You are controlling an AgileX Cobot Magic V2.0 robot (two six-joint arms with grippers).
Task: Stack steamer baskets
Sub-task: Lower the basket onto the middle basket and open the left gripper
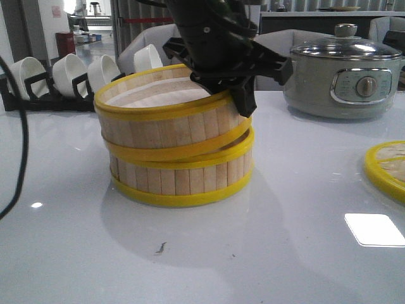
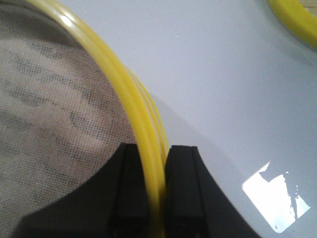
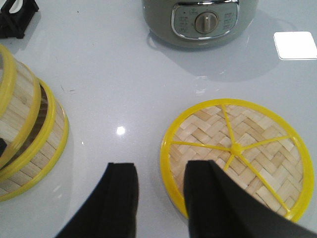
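Note:
Two steamer baskets stand stacked at the table's middle. The upper basket (image 1: 168,120) sits tilted on the lower basket (image 1: 180,180), its right side higher. My left gripper (image 1: 243,95) is shut on the upper basket's yellow rim (image 2: 148,148) at its right side, one finger inside, one outside. The woven-bamboo lid (image 3: 235,153) lies flat on the table at the right, and its edge shows in the front view (image 1: 387,168). My right gripper (image 3: 161,193) is open and empty above the lid's near-left rim. The stack also shows in the right wrist view (image 3: 29,134).
A grey electric pot (image 1: 342,76) with a glass lid stands at the back right. A black rack of white bowls (image 1: 69,76) stands at the back left. A black cable (image 1: 19,126) hangs at the left edge.

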